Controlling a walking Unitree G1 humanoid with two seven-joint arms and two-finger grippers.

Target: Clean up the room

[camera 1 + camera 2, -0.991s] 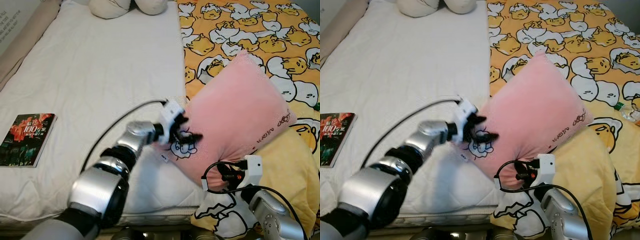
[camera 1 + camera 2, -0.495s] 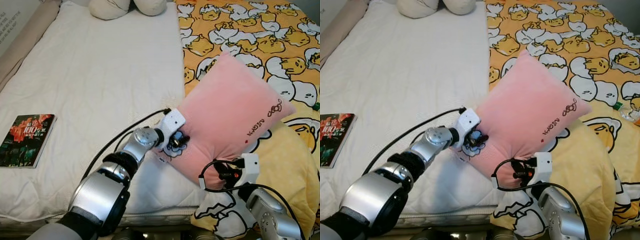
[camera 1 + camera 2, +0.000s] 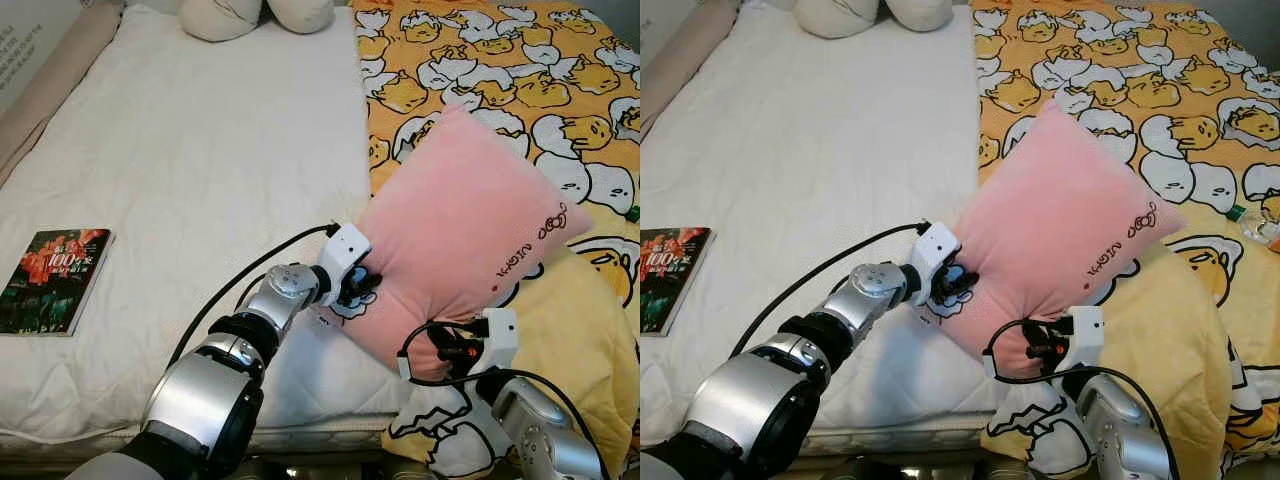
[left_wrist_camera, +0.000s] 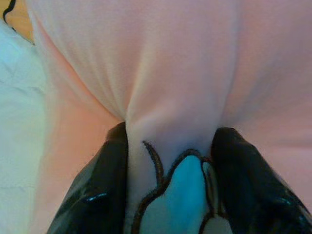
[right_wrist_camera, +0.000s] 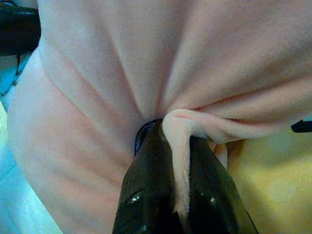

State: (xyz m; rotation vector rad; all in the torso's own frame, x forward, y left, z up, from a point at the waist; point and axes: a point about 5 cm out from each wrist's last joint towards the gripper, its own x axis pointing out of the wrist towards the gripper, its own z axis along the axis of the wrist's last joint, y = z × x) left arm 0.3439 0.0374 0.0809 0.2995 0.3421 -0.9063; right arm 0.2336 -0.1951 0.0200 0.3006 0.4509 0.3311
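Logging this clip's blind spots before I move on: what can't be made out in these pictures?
- Book: eye views; cover text too small to read.
- Pink pillow: its underside and what lies beneath are hidden by the pillow itself.
- Right pincer: right wrist view; fingertips buried in a pillow fold.
- Left pincer: left wrist view; finger bases cut off by the frame edge.
- Cushions at the bed head: cut off by the top edge.

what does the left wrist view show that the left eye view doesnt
Left wrist view: a close look at the left gripper's black fingers pinching a fold of pink fabric, wrinkles fanning out from it, with a dark-outlined pale blue patch between them.

Left eye view: the white mattress, book, yellow egg-print blanket, and the right gripper gripping the pillow's lower edge.

Both: the pink pillow held by the left gripper.
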